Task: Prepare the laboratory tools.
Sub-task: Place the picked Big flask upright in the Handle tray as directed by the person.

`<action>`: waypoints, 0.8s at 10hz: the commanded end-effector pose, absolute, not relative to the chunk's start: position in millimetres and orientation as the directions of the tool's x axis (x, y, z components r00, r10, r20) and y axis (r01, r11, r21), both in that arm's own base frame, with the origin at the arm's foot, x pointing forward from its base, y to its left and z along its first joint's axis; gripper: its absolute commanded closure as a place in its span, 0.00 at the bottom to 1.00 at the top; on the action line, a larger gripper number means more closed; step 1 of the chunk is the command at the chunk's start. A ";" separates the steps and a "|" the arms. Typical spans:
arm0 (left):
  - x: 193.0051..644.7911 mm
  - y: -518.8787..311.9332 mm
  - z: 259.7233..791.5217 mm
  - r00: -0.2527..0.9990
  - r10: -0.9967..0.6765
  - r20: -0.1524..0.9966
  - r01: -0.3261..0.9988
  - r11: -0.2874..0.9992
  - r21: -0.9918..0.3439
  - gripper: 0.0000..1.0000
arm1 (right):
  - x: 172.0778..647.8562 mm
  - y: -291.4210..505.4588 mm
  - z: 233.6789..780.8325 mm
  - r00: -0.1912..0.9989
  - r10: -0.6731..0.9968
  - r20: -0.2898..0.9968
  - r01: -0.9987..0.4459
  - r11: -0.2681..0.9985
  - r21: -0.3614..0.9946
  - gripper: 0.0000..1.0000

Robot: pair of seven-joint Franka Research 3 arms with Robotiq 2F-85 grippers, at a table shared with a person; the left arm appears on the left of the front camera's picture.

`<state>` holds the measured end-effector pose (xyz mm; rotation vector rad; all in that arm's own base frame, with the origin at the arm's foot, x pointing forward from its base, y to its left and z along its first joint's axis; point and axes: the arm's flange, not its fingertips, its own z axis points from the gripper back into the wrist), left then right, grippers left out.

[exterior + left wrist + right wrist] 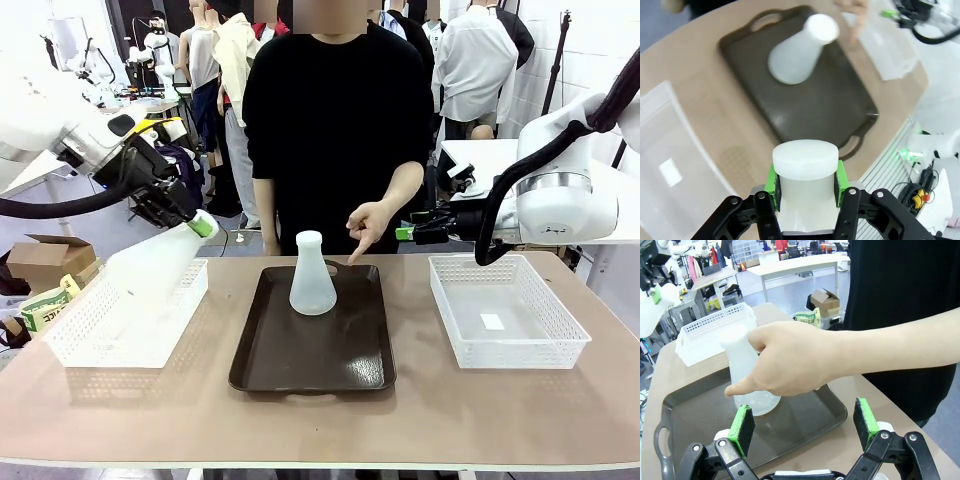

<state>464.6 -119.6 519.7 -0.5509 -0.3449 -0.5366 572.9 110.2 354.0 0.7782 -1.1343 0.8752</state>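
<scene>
One frosted-white flask (150, 268) hangs tilted over the left white basket (90, 335), its neck clamped in my left gripper (197, 222). In the left wrist view the green pads (771, 182) press both sides of that flask's neck (805, 167), with my left gripper (805, 181) shut on it. A second flask (313, 275) (797, 50) (746, 352) stands upright on the dark tray (330, 365) (840, 107) (690, 412). The person's hand (369, 226) (785, 360) points a finger down at the tray beside it. My right gripper (410, 233) (804, 425) hovers open at the tray's far right, holding nothing.
A white mesh basket (505, 315) with a small white slip inside sits to the right of the tray. The person stands at the table's far side, forearm reaching over the tray. The front strip of the table (320, 425) is bare wood.
</scene>
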 end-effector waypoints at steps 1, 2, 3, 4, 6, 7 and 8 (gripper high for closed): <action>463.4 -130.1 504.3 0.703 -0.422 0.572 0.701 0.543 -0.461 1.00 | 575.7 110.5 354.7 0.196 0.195 0.961 -0.891 0.445 0.091 0.00; 461.5 -142.1 502.3 0.657 -0.444 0.609 0.752 0.439 -0.492 1.00 | 575.7 110.5 354.7 0.196 0.195 0.961 -0.891 0.445 0.091 0.00; 456.4 -151.2 503.0 0.609 -0.430 0.667 0.792 0.370 -0.485 1.00 | 575.7 110.5 354.7 0.196 0.195 0.961 -0.891 0.445 0.091 0.00; 447.9 -158.8 502.1 0.558 -0.383 0.736 0.829 0.297 -0.474 1.00 | 575.7 110.5 354.7 0.196 0.195 0.961 -0.891 0.445 0.091 0.00; 436.1 -167.5 493.1 0.500 -0.312 0.808 0.862 0.268 -0.430 1.00 | 575.7 110.5 354.7 0.196 0.195 0.961 -0.891 0.445 0.091 0.00; 433.0 -170.5 490.2 0.507 -0.274 0.817 0.856 0.270 -0.441 1.00 | 575.7 110.5 354.7 0.196 0.195 0.961 -0.891 0.445 0.091 0.00; 435.3 -169.0 491.9 0.594 -0.222 0.773 0.790 0.340 -0.510 1.00 | 575.7 110.5 354.7 0.196 0.195 0.961 -0.891 0.445 0.091 0.00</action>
